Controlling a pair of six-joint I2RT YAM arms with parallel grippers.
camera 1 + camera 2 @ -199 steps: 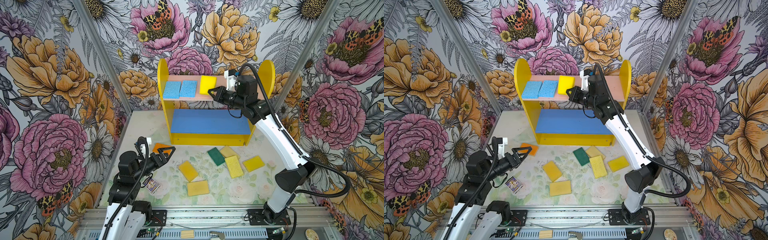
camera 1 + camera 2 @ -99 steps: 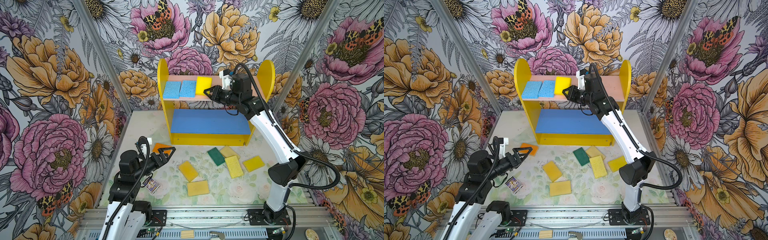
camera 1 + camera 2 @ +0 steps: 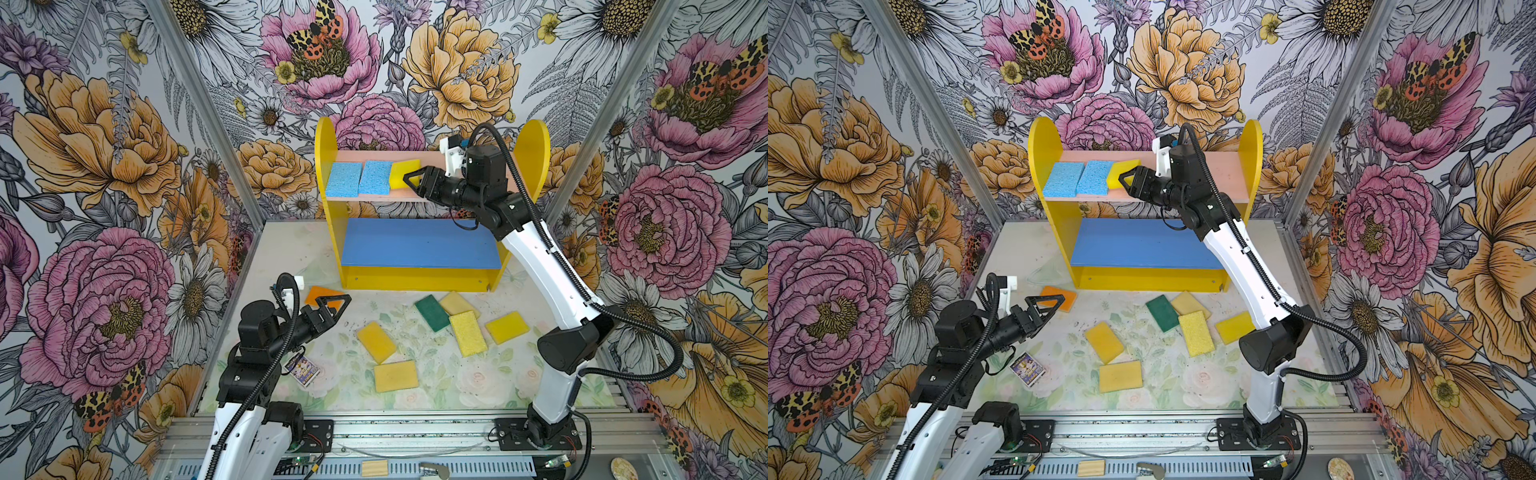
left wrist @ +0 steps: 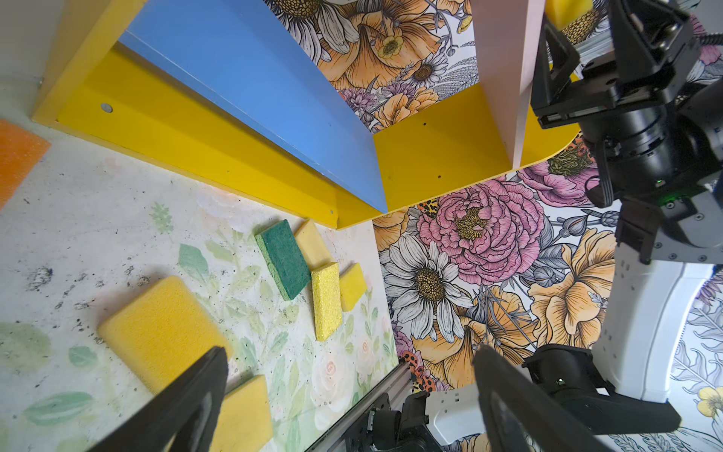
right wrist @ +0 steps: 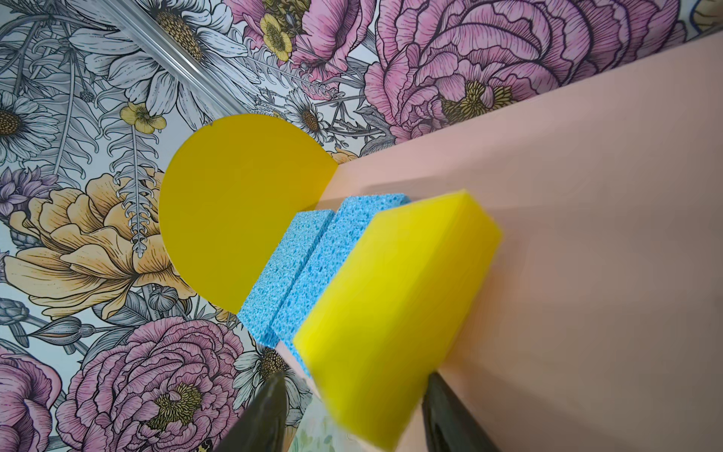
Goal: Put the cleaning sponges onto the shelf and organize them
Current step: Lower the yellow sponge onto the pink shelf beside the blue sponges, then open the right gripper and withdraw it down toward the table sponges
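Note:
The shelf [image 3: 326,166] stands at the back. Two light blue sponges [image 3: 343,179] [image 3: 375,177] lie side by side at the left end of its pink board [image 3: 432,160]. A yellow sponge [image 5: 395,297] rests tilted against the second blue one, blurred. My right gripper [image 5: 354,377] is open around its near end, with a gap at one finger. The blue board [image 3: 419,245] is bare. My left gripper [image 3: 334,303] hangs wide open and empty over an orange sponge [image 3: 322,293]. A green sponge [image 3: 431,312] and several yellow ones [image 3: 376,341] lie on the floor.
A purple card packet [image 3: 303,370] lies on the floor beside the left arm. A small wooden block [image 3: 374,467] sits on the front rail. Flowered walls close in the left, right and back sides.
My right gripper carried the yellow sponge leftward along the pink board to the blue sponges, and its jaws have spread apart. The left arm has not moved.

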